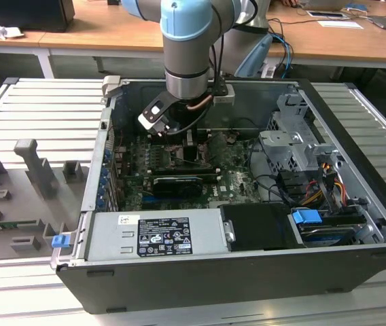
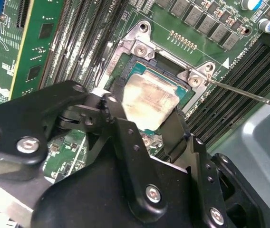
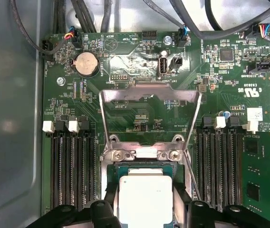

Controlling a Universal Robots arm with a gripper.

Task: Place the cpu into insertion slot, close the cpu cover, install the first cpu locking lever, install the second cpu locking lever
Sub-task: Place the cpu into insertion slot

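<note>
My tool point(image 3: 145, 213) is open around the cpu point(image 3: 144, 194) at opposite edges, over the insertion slot point(image 2: 163, 65). Light, stiff, fragile underneath, I judge.

A white label point(image 1: 162, 236) with small print is sitting on the grey box point(image 1: 206, 227); white letters are dotting the board point(image 3: 211, 66).

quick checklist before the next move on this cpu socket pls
1. cpu lined up with the insertion slot: ok, it sits square inside the rim in both wrist views.
2. cpu fully seated: cannot tell.
3. cpu cover open: ok, swung back off the slot.
4. locking lever released: ok, it stands away from the slot.
5. tool at the cpu: ok, it straddles the chip.
</note>
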